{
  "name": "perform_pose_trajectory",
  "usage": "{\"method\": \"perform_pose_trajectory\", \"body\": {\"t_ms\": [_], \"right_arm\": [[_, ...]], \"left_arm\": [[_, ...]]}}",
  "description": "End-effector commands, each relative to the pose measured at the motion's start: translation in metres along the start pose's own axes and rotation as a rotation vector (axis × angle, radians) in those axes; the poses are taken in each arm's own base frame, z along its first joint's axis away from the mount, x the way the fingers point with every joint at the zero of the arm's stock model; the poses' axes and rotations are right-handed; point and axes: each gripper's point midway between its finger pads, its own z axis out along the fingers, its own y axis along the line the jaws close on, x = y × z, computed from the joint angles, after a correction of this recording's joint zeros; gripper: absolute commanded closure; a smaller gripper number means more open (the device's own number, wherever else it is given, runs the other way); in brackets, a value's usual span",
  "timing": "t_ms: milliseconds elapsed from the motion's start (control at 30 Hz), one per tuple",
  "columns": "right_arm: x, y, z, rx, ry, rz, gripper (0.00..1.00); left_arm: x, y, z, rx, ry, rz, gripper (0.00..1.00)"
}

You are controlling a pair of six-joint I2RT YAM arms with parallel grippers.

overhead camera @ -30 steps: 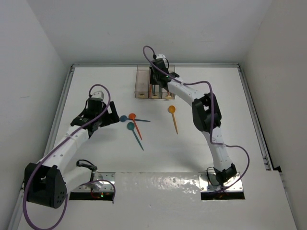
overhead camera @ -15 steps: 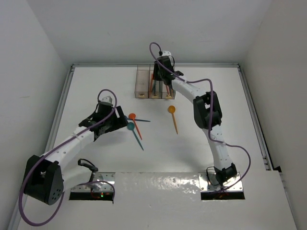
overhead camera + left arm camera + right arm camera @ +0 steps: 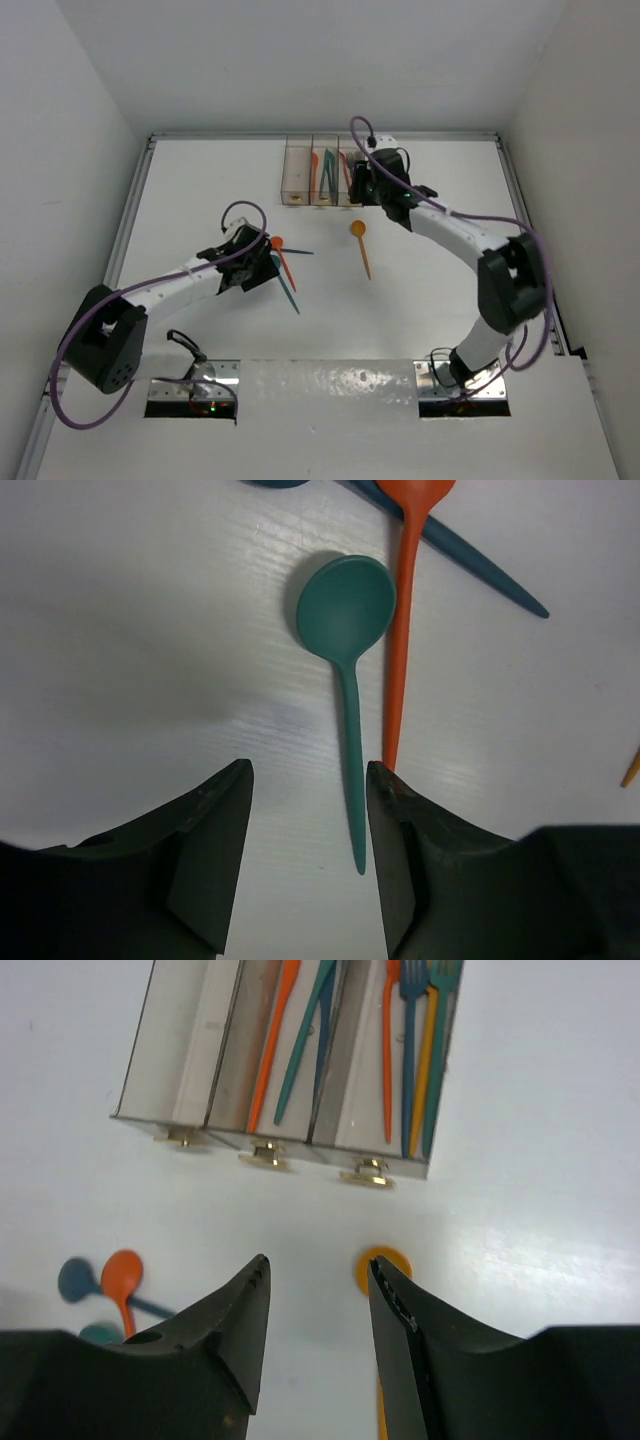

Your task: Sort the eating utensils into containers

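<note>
The left arm has swung in over the loose spoons. Its left gripper (image 3: 308,770) has narrowed to about half open and holds nothing. The teal spoon (image 3: 345,630) lies on the table with its handle between the fingers and its bowl toward twelve o'clock. A red-orange spoon (image 3: 403,630) lies just beside it at three o'clock. The right gripper (image 3: 318,1260) has backed out of the containers (image 3: 225,1050). Its jaws are partly open and empty, with the containers at twelve o'clock and a yellow-orange spoon (image 3: 358,229) at six.
</note>
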Motion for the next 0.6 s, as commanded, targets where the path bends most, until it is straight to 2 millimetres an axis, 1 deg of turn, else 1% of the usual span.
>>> {"method": "perform_pose_trajectory", "body": {"t_ms": [0,33,67,100,133,167,200,233,267,300,333,367,400,433,467,533,567], "right_arm": [[0.005,-0.003,-0.034,-0.027,-0.043,0.03,0.57],[0.0,-0.003,-0.051,-0.044,-0.068,0.032,0.57],[0.018,-0.01,-0.056,-0.033,-0.032,0.027,0.57],[0.022,-0.012,-0.063,-0.036,-0.028,0.025,0.57],[0.019,-0.013,-0.076,-0.044,-0.046,0.027,0.57],[0.035,-0.018,-0.081,-0.04,-0.013,0.022,0.57],[0.039,-0.019,-0.087,-0.047,-0.009,0.022,0.57],[0.036,-0.019,-0.098,-0.061,-0.028,0.025,0.57],[0.049,-0.022,-0.102,-0.064,-0.007,0.025,0.57],[0.055,-0.024,-0.107,-0.067,0.006,0.024,0.57],[0.053,-0.024,-0.117,-0.078,-0.016,0.036,0.57],[0.066,-0.028,-0.12,-0.073,0.01,0.037,0.57],[0.069,-0.029,-0.124,-0.078,0.01,0.04,0.57],[0.077,-0.032,-0.127,-0.077,0.02,0.048,0.57],[0.076,-0.032,-0.135,-0.087,0.008,0.05,0.57],[0.083,-0.034,-0.141,-0.089,0.014,0.06,0.57],[0.081,-0.035,-0.149,-0.096,-0.001,0.062,0.57]], "left_arm": [[-0.006,-0.017,0.003,-0.01,-0.036,-0.055,0.53],[-0.002,-0.016,0.008,-0.031,-0.029,-0.045,0.54],[-0.002,-0.021,0.008,-0.032,-0.033,-0.042,0.54],[-0.001,-0.023,0.01,-0.04,-0.03,-0.04,0.54],[0.003,-0.021,0.015,-0.065,-0.017,-0.032,0.55],[0.002,-0.024,0.015,-0.072,-0.016,-0.034,0.56],[0.002,-0.024,0.018,-0.083,-0.016,-0.035,0.57],[0.005,-0.023,0.021,-0.1,-0.008,-0.033,0.58],[0.004,-0.026,0.021,-0.098,-0.011,-0.032,0.58],[0.003,-0.027,0.022,-0.103,-0.019,-0.031,0.59],[0.003,-0.028,0.022,-0.109,-0.021,-0.031,0.59],[0.003,-0.028,0.022,-0.119,-0.022,-0.034,0.59],[0.005,-0.025,0.026,-0.139,-0.014,-0.031,0.61],[0.006,-0.023,0.025,-0.161,-0.005,-0.027,0.62],[0.007,-0.022,0.026,-0.172,-0.001,-0.027,0.63],[0.012,-0.018,0.029,-0.192,0.017,-0.018,0.64],[0.014,-0.016,0.031,-0.201,0.023,-0.02,0.65]]}}
